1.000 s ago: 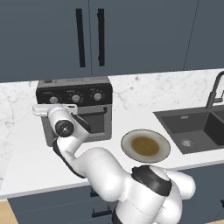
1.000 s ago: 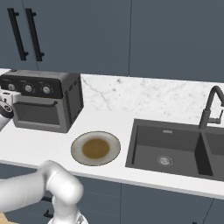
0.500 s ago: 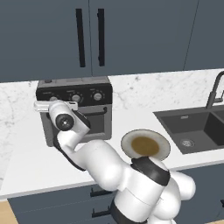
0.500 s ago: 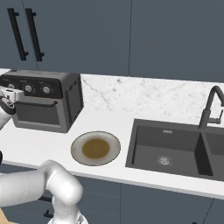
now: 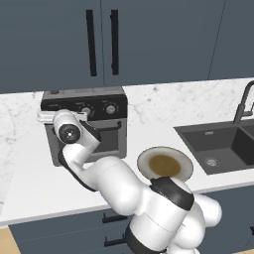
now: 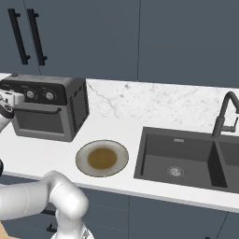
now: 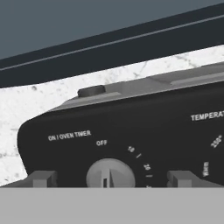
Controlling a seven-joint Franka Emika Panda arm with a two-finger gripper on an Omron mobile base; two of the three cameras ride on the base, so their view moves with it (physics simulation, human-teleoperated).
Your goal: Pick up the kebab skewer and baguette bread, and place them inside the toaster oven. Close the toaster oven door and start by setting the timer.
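The grey toaster oven (image 5: 99, 106) (image 6: 70, 100) stands on the white marble counter. Its toaster oven door (image 5: 106, 136) (image 6: 37, 122) is up and shut. My gripper (image 5: 74, 115) (image 6: 14, 99) (image 7: 111, 179) is open right in front of the left end of the black control panel. In the hand view the silver timer knob (image 7: 110, 173), under the words ON / OVEN TIMER, sits between my two fingertips (image 7: 41, 178); I cannot tell whether they touch it. The kebab skewer and the baguette bread are out of view.
A round plate (image 5: 164, 163) (image 6: 101, 158) with a brown centre lies on the counter right of the oven. Further right are a dark sink (image 5: 218, 144) (image 6: 186, 158) and its black faucet (image 5: 243, 101) (image 6: 224, 112). Dark cabinets hang above.
My hand has risen a little and come in closer to the left knob of the control panel. The jaws have stayed open.
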